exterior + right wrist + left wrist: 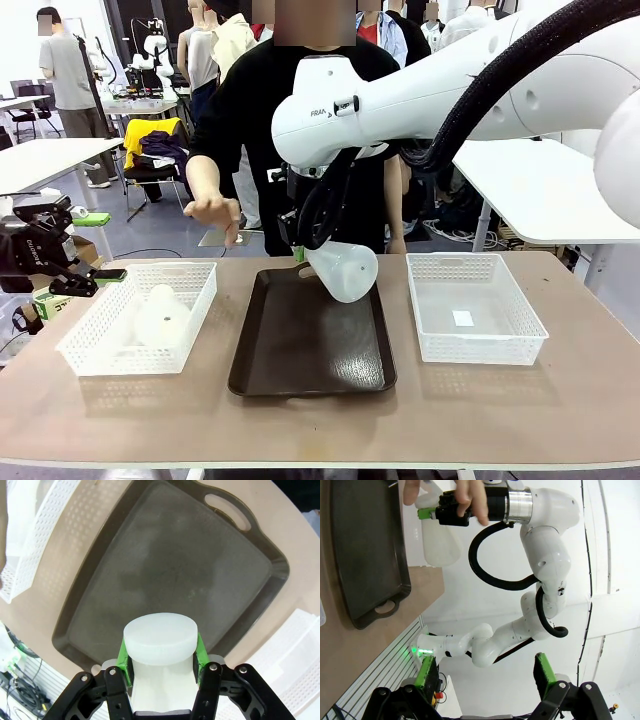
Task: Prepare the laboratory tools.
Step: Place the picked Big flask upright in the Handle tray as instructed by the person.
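While the right gripper [300, 246] stays out of nothing and clamps its narrow neck, one translucent whitish conical flask [345, 270] hangs tilted over the far end of the single dark tray [310, 350]. A second flask [162, 316] rests in the left basket [135, 371]; the right basket [480, 358] makes two. At the table's left edge, the left gripper [90, 282] has its fingers apart.

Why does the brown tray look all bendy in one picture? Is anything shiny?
Right wrist view: the wide lens bends the tray, and pale sheen lies on it behind the flask in the right pincer. Front view: sharp, with a soft shadow under the left basket. Left wrist view: rolled sideways, the table stands on edge.
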Controlling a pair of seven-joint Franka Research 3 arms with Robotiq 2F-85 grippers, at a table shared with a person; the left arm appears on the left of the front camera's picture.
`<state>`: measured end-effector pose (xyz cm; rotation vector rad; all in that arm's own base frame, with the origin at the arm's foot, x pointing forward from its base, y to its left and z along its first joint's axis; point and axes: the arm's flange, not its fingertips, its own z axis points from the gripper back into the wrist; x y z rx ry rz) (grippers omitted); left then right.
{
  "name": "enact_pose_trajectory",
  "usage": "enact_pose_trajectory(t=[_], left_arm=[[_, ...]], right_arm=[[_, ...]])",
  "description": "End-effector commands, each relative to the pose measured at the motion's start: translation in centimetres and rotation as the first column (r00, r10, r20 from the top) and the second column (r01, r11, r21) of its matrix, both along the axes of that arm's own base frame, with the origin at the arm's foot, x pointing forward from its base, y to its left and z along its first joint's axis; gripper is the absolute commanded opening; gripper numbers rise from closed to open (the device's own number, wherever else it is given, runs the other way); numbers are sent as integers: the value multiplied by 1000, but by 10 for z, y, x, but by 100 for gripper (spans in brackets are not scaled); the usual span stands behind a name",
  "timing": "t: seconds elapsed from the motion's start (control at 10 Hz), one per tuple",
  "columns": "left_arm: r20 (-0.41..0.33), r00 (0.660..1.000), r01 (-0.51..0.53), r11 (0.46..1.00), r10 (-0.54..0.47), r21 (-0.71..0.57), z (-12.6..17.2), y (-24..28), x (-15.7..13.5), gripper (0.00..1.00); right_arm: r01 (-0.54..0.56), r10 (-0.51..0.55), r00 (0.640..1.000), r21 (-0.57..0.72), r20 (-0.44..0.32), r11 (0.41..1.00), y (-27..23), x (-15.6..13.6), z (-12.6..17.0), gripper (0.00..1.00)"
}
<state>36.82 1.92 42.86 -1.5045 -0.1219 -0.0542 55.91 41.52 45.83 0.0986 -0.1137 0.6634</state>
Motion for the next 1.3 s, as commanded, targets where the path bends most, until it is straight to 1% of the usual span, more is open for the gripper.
enact_pose_trajectory(t=[0.0,1.2], left_arm=[[7,1000,-4,1000,4,-2,2,1,-1,100],[7,1000,-4,1000,4,-2,2,1,-1,100]], right_arm=[[0,0,1000,-1,0,1000,0,0,0,0],[0,0,1000,-1,0,1000,0,0,0,0]])
